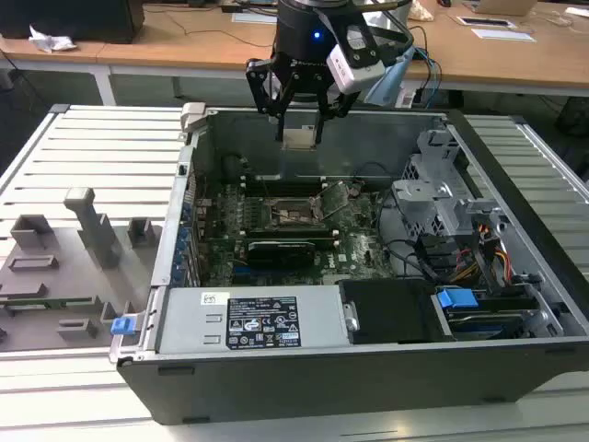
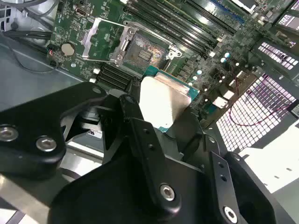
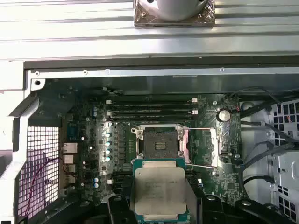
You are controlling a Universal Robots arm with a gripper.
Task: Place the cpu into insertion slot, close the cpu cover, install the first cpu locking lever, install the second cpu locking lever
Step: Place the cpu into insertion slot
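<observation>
My gripper point(image 1: 300, 129) hangs above the back of the open computer case point(image 1: 156, 276), shut on the cpu point(image 1: 300, 138), a small flat chip with a silver-beige top. Both wrist views show the cpu point(image 3: 159, 189) point(image 2: 163, 100) held between the black fingers point(image 2: 135, 121). Below it on the green board lies the insertion slot point(image 1: 293, 214) point(image 3: 160, 142) point(image 2: 145, 51), dark, bare and uncovered. The cpu cover point(image 3: 205, 144) point(image 2: 100, 39) point(image 1: 333, 198) is swung open beside the slot. Thin wire locking levers point(image 3: 203, 165) stand raised by the cover.
A grey power supply point(image 1: 248, 318) fills the case front, with a blue latch point(image 1: 124, 324) at its corner. A metal drive cage point(image 1: 442, 193) and cables sit on the exterior view's right. A black card point(image 1: 281, 250) lies near the slot. A grey fixture tray point(image 1: 64, 267) sits outside the case.
</observation>
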